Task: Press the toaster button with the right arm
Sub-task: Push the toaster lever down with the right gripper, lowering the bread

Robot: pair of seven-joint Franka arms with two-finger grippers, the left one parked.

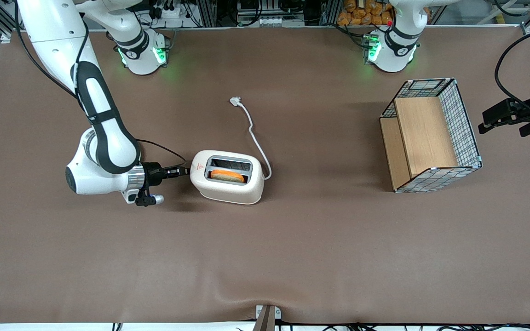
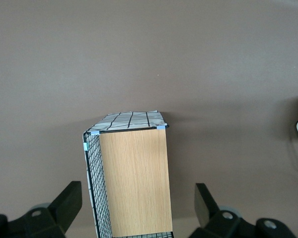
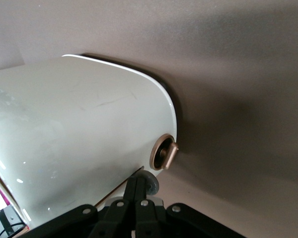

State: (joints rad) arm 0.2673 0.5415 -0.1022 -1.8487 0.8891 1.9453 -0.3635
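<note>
The hand (image 3: pixel 139 191) covers most of the toaster button (image 3: pixel 152 183) in the right wrist view (only a grey sliver shows), and the frame edge crops the toaster (image 3: pixel 79 144).

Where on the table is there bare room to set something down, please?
Bare cloth lies between the toaster and the wire basket, and along the table edge nearest the front camera. It is crowded where the right arm's hand, shut, meets the toaster's end, and along the cord.
</note>
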